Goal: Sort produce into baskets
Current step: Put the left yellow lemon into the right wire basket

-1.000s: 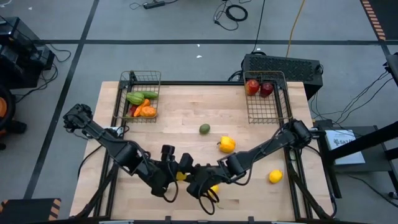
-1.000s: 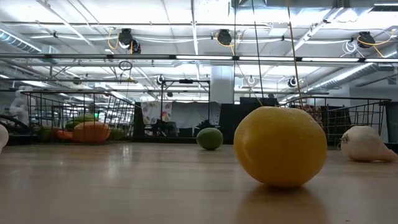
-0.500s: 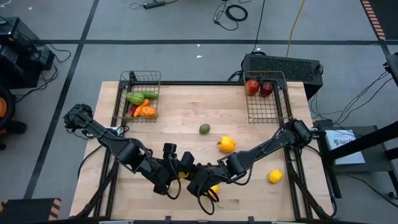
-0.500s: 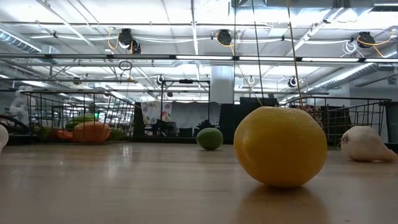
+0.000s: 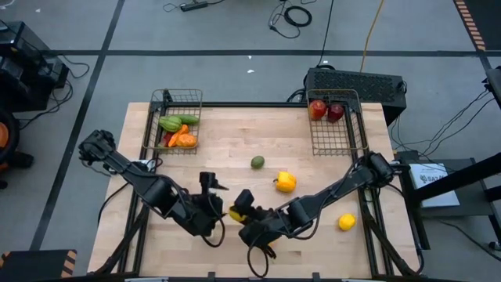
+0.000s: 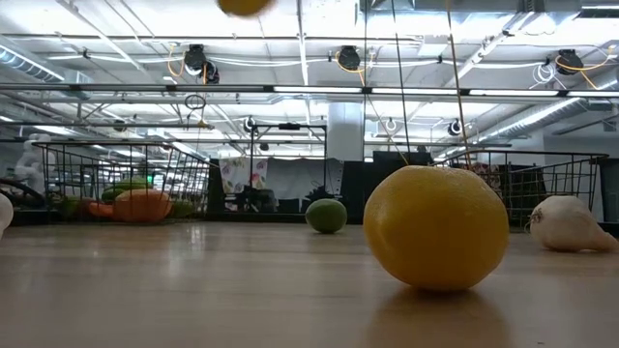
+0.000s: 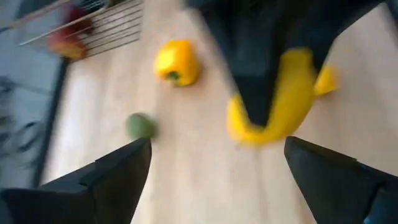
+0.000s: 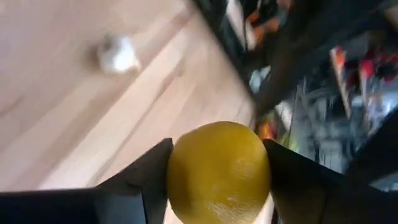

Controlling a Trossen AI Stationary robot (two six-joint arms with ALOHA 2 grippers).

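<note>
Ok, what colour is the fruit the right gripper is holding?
Yellow: the lemon sits between the right gripper fingers, clearest in the right wrist view.

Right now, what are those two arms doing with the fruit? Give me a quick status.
Right gripper shut on a lemon, lifted near table front. Left gripper open, just beside it. Both baskets partly filled. Nothing in the way.

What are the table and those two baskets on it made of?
Table: looks like pale wood in narrow glued strips, butcher-block style, with a slight sheen; the low view shows reflections. Left basket and right basket: thin dark metal wire in an open grid, probably coated or painted, since it looks brownish and dull.
</note>
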